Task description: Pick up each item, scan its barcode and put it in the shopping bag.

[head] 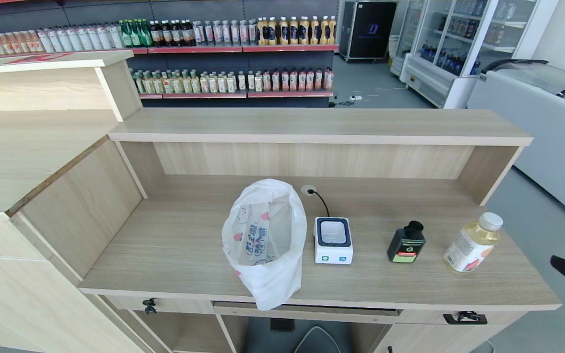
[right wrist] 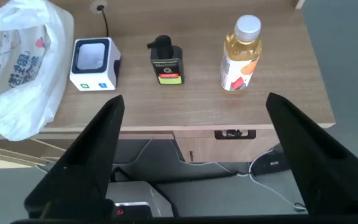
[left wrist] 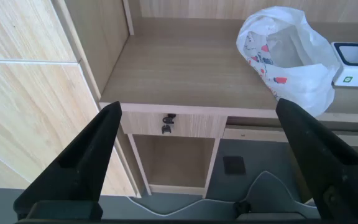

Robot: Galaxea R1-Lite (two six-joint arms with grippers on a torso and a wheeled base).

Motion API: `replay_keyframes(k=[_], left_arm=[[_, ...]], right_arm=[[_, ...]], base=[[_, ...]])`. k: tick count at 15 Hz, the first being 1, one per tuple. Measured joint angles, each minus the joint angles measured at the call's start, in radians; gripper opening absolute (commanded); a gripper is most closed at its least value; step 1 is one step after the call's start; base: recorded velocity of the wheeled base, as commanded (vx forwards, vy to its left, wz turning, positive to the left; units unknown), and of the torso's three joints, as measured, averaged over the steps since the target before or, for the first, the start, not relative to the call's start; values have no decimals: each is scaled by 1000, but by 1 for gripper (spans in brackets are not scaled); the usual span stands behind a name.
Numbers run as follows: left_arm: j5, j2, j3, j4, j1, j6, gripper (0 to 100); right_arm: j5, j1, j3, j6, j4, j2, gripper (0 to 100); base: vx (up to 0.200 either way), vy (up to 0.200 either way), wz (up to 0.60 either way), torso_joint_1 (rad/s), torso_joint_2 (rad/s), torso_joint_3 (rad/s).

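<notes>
Left gripper (left wrist: 198, 107), right gripper (right wrist: 195, 101), fingers apart, bag (head: 264, 242) perhaps touching scanner (head: 333, 240), dark bottle (head: 406, 242), yellow bottle (head: 473, 243)

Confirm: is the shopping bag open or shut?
Open. The shopping bag stands on the counter with its mouth spread wide, inside visible.

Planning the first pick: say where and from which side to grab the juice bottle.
Best grip the juice bottle around its labelled body, below the white cap, coming from the counter front edge with the right gripper. It stands upright, clear of the dark bottle.
</notes>
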Motion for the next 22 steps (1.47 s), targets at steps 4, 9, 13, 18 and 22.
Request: replay_keyframes(k=[4, 9, 13, 18, 22], left_arm=[[0, 0, 0, 0, 0, 0, 100], [0, 0, 0, 0, 0, 0, 100], [0, 0, 0, 0, 0, 0, 100], [0, 0, 0, 0, 0, 0, 100], [0, 0, 0, 0, 0, 0, 100]], right_arm=[[12, -44, 15, -18, -220, 325, 100], [239, -120, -74, -304, -563, 794, 100], [410, -155, -243, -483, -620, 1038, 100], [543, -156, -314, -647, -614, 1179, 100], [547, -132, -355, -661, -614, 1254, 100]], base=[[0, 0, 0, 0, 0, 0], [0, 0, 0, 0, 0, 0], [0, 0, 0, 0, 0, 0], [0, 0, 0, 0, 0, 0], [0, 0, 0, 0, 0, 0]])
